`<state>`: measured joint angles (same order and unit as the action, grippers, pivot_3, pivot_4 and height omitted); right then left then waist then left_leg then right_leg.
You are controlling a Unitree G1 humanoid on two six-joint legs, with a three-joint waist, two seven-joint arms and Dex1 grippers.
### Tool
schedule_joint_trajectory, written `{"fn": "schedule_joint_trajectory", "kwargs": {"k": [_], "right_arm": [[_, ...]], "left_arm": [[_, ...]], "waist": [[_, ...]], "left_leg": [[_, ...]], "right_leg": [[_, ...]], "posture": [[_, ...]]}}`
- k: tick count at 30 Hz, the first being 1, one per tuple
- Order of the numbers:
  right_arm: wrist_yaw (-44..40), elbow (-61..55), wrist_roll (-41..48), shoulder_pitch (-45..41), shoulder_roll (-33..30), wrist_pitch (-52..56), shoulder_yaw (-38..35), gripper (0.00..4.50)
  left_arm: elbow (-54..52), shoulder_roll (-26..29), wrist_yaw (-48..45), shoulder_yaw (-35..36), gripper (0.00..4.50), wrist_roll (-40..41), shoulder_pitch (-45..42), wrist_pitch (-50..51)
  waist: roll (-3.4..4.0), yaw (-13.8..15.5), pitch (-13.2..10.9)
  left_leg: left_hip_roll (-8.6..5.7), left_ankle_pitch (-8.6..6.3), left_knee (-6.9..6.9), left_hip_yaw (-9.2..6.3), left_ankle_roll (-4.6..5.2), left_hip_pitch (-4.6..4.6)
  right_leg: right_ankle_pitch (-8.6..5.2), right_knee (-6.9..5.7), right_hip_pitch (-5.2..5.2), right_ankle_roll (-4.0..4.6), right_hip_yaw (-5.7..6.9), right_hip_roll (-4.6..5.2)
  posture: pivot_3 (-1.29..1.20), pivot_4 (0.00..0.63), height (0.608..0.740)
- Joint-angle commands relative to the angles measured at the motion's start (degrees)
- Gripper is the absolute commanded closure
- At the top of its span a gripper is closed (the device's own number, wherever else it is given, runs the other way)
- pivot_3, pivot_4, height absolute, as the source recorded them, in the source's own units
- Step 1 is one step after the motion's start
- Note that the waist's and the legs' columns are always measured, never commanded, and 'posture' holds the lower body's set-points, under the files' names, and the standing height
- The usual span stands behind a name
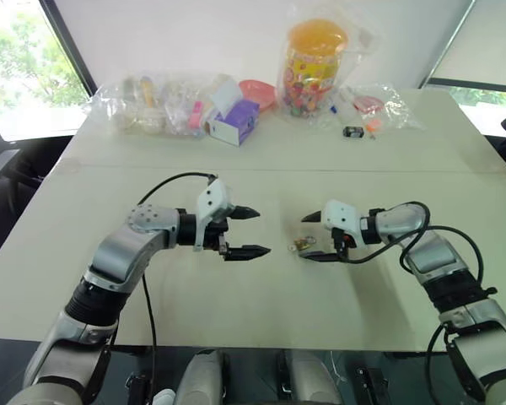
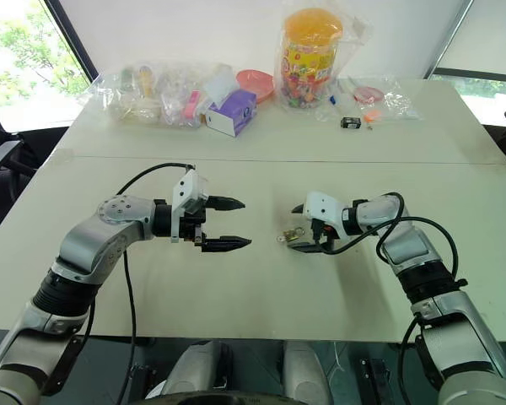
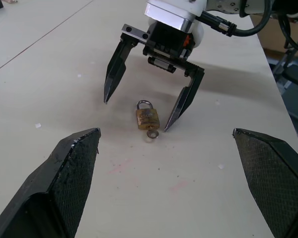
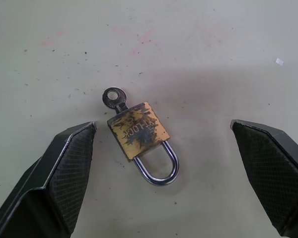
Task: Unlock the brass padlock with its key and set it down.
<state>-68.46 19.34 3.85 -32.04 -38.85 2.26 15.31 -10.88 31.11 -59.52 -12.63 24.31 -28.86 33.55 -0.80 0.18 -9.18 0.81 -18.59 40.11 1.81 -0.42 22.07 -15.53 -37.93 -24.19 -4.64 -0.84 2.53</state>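
Padlock (image 4: 138, 130) face shows worn embossed lettering; key (image 4: 114, 97) inserted.

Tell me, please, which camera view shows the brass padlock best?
The right wrist view: the brass padlock lies flat, worn face, shackle and key clear. The left wrist view shows it smaller, between the right gripper's open fingers. The eye views give a glint.

A: Brass padlock (image 4: 138, 131) looks worn, its golden face scuffed with dark patches; the shackle is smooth, shiny metal, but the key (image 4: 113, 97) is dark and dull.

B: Table (image 4: 213, 59) is matt and pale, speckled with grit. Right claw (image 3: 139, 111) has glossy black fingers; its own pads (image 4: 72, 168) are cross-hatched, probably rubber.

A: Crinkly clear plastic bags (image 1: 156, 105) behind.
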Motion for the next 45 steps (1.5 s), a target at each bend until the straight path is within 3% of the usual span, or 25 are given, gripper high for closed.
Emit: {"fn": "schedule_joint_trajectory", "kwargs": {"k": [1,6,7,13,18,24,29,40,43,45], "right_arm": [[0.4,3.7,-2.4,0.3,1.0,-0.5,1.2,0.84],[-0.3,6.4,-4.1,-0.1,2.2,-1.4,2.5,3.33],[-0.3,6.7,-4.3,-0.2,2.1,-1.5,2.7,3.52],[5.6,1.5,-8.5,2.5,-1.3,-7.0,1.2,3.51],[17.6,-15.8,-12.4,7.6,-4.0,-15.0,-6.0,3.51],[26.9,-34.0,-18.0,12.6,-4.2,-15.6,-11.8,3.51],[28.9,-40.3,-20.8,14.8,-3.4,-13.8,-11.7,3.51],[28.8,-42.6,-22.0,14.3,-2.4,-10.9,-10.2,3.51],[28.7,-42.8,-21.8,14.3,-2.6,-10.8,-10.2,3.51],[28.7,-43.1,-21.8,14.1,-2.6,-10.6,-10.1,3.51]], "left_arm": [[-2.3,0.1,0.5,1.0,0.00,0.5,0.2,-0.1],[-2.6,-0.2,1.0,0.9,0.00,0.6,0.5,-0.1],[-2.5,-0.2,1.1,0.9,0.00,0.6,0.5,-0.2],[-0.8,-0.7,0.7,1.2,0.00,1.2,0.2,0.1],[3.1,-2.7,0.2,2.3,0.00,3.2,-2.1,1.7],[8.8,-6.1,-0.8,3.6,0.00,6.0,-6.6,4.0],[11.8,-8.1,-1.8,4.5,0.00,8.2,-10.3,6.2],[14.4,-9.4,-2.7,6.4,0.00,10.2,-12.8,8.0],[14.1,-9.6,-2.7,6.5,0.87,10.1,-12.3,7.7],[14.1,-9.8,-2.7,6.3,1.83,9.9,-12.0,7.4]], "waist": [[-0.01,-0.1,0.0],[-0.01,-1.0,0.0],[-0.01,-1.0,0.0],[0.00,-0.8,0.0],[0.01,-0.3,0.0],[0.04,-0.9,0.0],[0.03,-0.8,0.0],[0.00,-0.8,-0.1],[0.00,-0.8,-0.1],[0.00,-0.8,-0.1]], "left_leg": [[0.00,0.00,0.00,0.00,0.00,-0.04],[0.04,-0.01,-0.15,-0.02,0.02,-0.85],[0.04,-0.01,-0.14,-0.02,0.02,-0.85],[0.04,-0.01,-0.12,-0.03,0.02,-0.86],[-0.02,-0.02,-0.08,-0.05,0.02,-0.69],[0.02,-0.01,-0.12,-0.04,0.01,-0.55],[-0.01,-0.01,-0.13,-0.03,0.02,-0.57],[-0.01,-0.02,-0.13,-0.04,0.02,-0.56],[-0.01,-0.02,-0.13,-0.03,0.02,-0.56],[-0.01,-0.02,-0.13,-0.03,0.02,-0.56]], "right_leg": [[0.00,0.00,0.05,0.00,0.00,0.00],[-0.01,0.15,0.86,0.01,0.01,0.01],[-0.01,0.14,0.86,0.02,0.01,0.01],[-0.01,0.14,0.90,0.01,0.01,0.06],[-0.01,0.16,0.77,0.01,0.03,0.14],[-0.01,0.13,0.56,0.01,0.02,0.02],[-0.01,0.17,0.60,0.01,0.01,-0.06],[-0.01,0.18,0.60,0.01,0.02,-0.10],[-0.01,0.19,0.60,0.01,0.01,-0.09],[-0.01,0.19,0.60,0.01,0.01,-0.09]], "posture": [[0.00,0.150,0.735],[0.00,0.150,0.735],[0.00,0.150,0.735],[0.00,0.150,0.735],[0.00,0.150,0.735],[0.00,0.150,0.735],[0.00,0.150,0.735],[0.00,0.150,0.735],[0.00,0.150,0.735],[0.00,0.150,0.735]]}}
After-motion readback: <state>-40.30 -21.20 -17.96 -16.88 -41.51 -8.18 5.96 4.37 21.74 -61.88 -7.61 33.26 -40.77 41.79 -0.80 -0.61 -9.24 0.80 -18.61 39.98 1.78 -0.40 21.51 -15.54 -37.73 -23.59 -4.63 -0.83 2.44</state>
